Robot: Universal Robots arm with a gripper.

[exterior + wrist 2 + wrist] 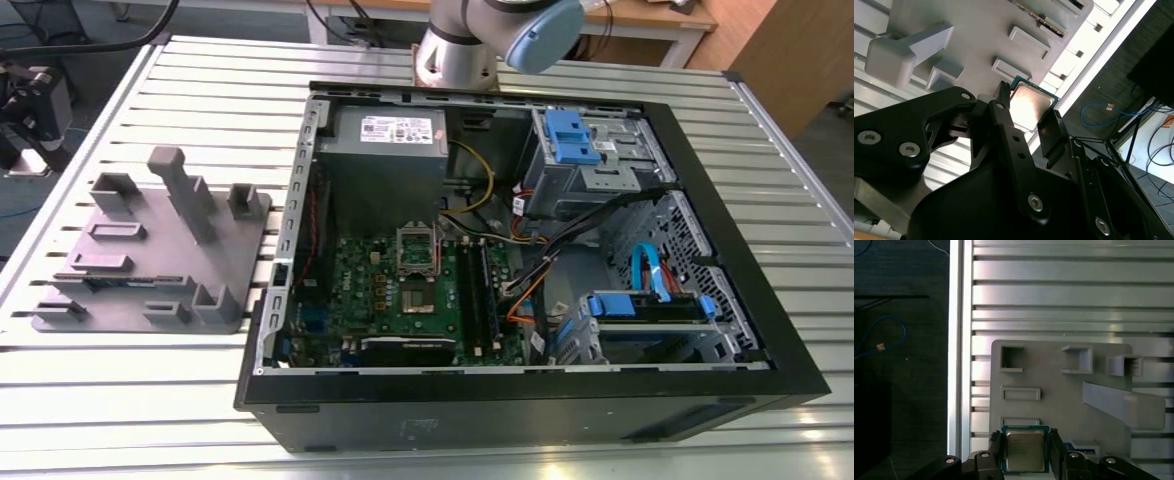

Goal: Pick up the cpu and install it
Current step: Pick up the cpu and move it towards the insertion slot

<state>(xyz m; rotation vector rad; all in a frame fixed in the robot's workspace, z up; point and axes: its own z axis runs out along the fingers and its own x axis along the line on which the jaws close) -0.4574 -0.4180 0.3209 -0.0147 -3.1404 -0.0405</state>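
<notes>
First wrist view: the black two-finger gripper is closed to the width of a small flat square cpu with a pale silver-grey metal top and green edge. One black finger bears on each of two opposite sides. The second wrist view shows the same grip, with the gripper pinching the cpu between its fingers. The chip is level and appears to hang above the fixture rather than lie on it.

Behind the cpu lies a grey plastic fixture with raised blocks and shallow pockets, resting on a slatted aluminium table. Beyond the table's edge is dark floor with a loose blue cable.

In the exterior view, that fixture sits on the table at the exterior view's left. An open black computer case lies just beside it on the right. Inside are a green motherboard and its metal-framed socket bracket. A silver arm section with a blue cap stands at the far side.
</notes>
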